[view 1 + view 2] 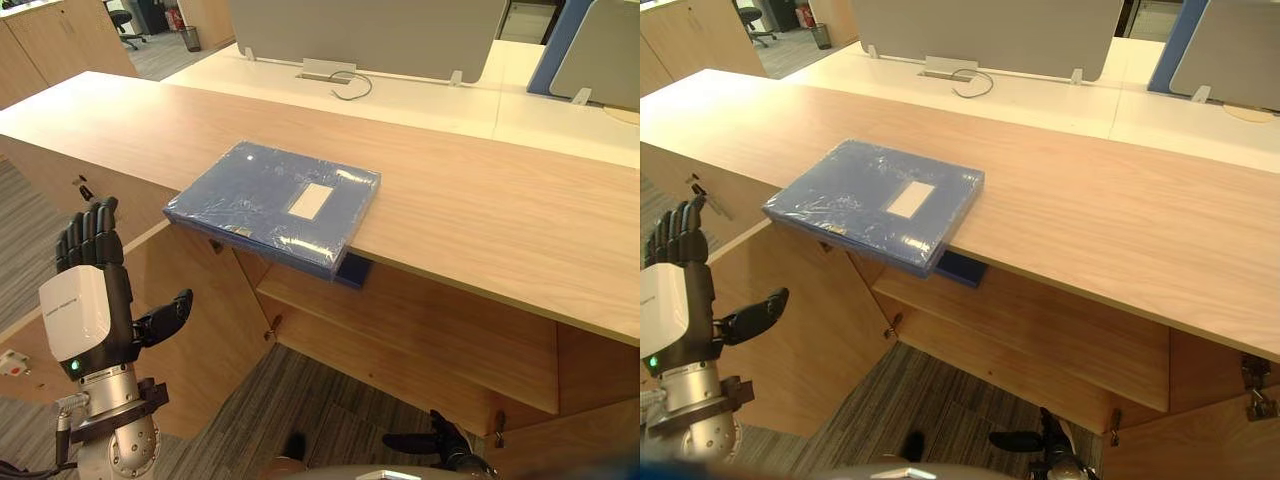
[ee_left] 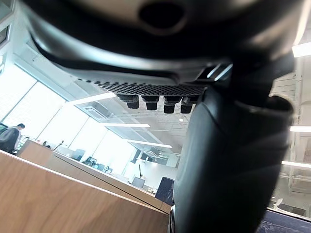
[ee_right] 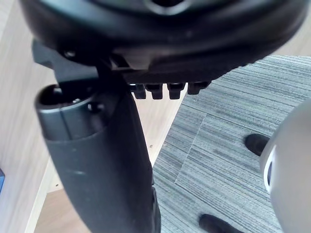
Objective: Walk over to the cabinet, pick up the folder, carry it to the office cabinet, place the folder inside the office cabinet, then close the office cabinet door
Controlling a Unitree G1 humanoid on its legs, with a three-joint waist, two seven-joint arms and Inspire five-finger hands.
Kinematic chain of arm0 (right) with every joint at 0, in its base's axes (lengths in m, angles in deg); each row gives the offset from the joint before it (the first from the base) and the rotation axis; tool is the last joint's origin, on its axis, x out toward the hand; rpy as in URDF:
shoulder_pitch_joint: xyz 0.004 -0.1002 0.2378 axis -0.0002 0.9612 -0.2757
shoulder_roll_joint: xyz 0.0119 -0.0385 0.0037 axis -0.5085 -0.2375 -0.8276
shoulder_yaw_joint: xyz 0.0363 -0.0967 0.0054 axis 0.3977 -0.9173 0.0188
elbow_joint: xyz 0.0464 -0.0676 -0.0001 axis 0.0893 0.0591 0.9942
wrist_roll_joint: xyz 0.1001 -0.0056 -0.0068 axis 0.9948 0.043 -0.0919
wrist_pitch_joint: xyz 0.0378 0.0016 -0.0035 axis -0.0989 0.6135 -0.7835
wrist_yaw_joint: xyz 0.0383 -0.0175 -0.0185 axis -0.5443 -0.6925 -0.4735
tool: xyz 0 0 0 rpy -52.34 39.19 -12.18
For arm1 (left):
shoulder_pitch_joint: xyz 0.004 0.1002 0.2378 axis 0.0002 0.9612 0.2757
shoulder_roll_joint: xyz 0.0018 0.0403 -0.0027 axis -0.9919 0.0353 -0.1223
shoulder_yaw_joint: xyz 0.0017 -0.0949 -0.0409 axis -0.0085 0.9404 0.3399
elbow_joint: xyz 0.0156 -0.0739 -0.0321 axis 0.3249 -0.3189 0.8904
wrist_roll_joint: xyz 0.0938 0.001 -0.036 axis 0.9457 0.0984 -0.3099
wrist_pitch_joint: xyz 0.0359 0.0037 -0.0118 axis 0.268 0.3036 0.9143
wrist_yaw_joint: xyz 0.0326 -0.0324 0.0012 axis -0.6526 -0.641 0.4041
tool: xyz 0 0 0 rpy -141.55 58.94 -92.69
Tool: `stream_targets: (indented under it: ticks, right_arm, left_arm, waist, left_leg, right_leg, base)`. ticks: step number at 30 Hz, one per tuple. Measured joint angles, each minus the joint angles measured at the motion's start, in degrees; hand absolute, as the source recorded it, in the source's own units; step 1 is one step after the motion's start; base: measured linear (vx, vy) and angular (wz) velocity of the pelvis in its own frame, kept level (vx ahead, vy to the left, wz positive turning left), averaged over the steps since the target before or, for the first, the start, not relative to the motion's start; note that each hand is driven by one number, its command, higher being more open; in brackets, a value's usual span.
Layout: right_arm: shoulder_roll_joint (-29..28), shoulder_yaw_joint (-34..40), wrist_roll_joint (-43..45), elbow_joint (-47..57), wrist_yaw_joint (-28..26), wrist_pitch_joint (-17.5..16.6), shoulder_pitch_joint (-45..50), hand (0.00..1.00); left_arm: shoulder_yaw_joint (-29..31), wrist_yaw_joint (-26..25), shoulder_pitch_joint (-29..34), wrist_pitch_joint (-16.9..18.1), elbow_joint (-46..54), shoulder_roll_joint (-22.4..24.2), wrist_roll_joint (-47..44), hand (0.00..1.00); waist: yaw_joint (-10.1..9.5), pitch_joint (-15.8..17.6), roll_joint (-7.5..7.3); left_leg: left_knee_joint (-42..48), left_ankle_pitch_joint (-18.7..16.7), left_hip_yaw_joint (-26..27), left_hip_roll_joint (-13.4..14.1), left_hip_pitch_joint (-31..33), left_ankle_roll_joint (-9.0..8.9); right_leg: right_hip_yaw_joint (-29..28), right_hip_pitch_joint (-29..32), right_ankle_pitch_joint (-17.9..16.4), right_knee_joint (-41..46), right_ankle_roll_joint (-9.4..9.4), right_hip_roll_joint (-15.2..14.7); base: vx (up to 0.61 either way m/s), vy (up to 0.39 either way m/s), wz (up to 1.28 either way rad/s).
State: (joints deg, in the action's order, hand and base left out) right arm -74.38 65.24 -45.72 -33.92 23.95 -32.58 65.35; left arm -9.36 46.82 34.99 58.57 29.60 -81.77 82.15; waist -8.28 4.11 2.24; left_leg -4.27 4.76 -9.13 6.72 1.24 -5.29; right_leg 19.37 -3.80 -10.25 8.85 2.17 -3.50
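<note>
Okay, blue folder [image 1: 272, 203] lies flat on the wooden tabletop [image 1: 480, 210], white label [image 1: 310, 201] up, its near corner overhanging the front edge. Left robot hand [image 1: 80, 310] is raised below and to the left of the folder, well apart from it, fingers [image 1: 90, 235] straight and upright, thumb spread out, holding nothing. Right robot hand [image 1: 445, 440] hangs low, below and to the right of the folder over the grey carpet floor [image 1: 300, 400]; its fingers [image 3: 156, 90] look straight, thumb extended, nothing in it. Under the folder an open cabinet door [image 1: 200, 320] and an inner shelf [image 1: 400, 320] show. Beyond the folder stands a grey partition screen [image 1: 370, 35].
</note>
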Motion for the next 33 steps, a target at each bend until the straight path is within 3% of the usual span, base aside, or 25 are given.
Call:
stream_targets:
  ticks: [15,24,27,33]
  right_arm:
    - [-0.02,-0.04,-0.10,-0.18,-0.30,0.09,-0.01,1.00]
    - [0.01,-0.04,-0.21,-0.34,-0.32,0.20,0.05,1.00]
    - [0.25,-0.02,-0.20,-1.15,-0.29,0.27,-0.04,1.00]
    - [0.32,0.00,-0.19,-1.21,-0.23,0.33,-0.02,1.00]
  left_arm:
    - [-1.06,0.00,-4.45,-0.77,-3.53,-3.86,2.45,1.00]
    - [-5.79,0.91,-6.70,-1.25,-6.23,-5.09,4.43,1.00]
    - [-7.33,1.37,-9.31,-1.09,-9.49,-8.19,4.55,1.00]
    - [-7.78,2.33,-11.40,-1.12,-12.57,-9.71,4.62,1.00]
  waist:
    - [0.92,-1.17,-0.22]
    - [2.28,-2.01,0.07]
    - [2.64,-2.08,0.25]
    - [3.45,-2.07,0.50]
  left_leg:
    - [-0.43,0.09,2.52,0.66,-0.44,-0.13]
    - [-0.64,0.12,5.10,1.51,-0.90,-0.31]
    - [-0.68,0.11,5.98,1.88,-1.43,-0.31]
    - [-0.71,0.05,8.61,2.34,-1.96,-0.21]
  right_leg:
    - [-2.54,1.60,0.20,0.92,-0.33,0.31]
    - [-5.08,3.02,0.57,1.58,-0.84,0.95]
    - [-5.93,3.04,1.02,1.38,-1.14,1.10]
    - [-8.31,3.02,2.93,-0.81,-1.03,1.72]
  base:
    - [0.00,0.001,-0.08]
    - [-0.01,0.004,-0.15]
    - [-0.01,0.012,-0.16]
    - [-0.03,0.028,-0.21]
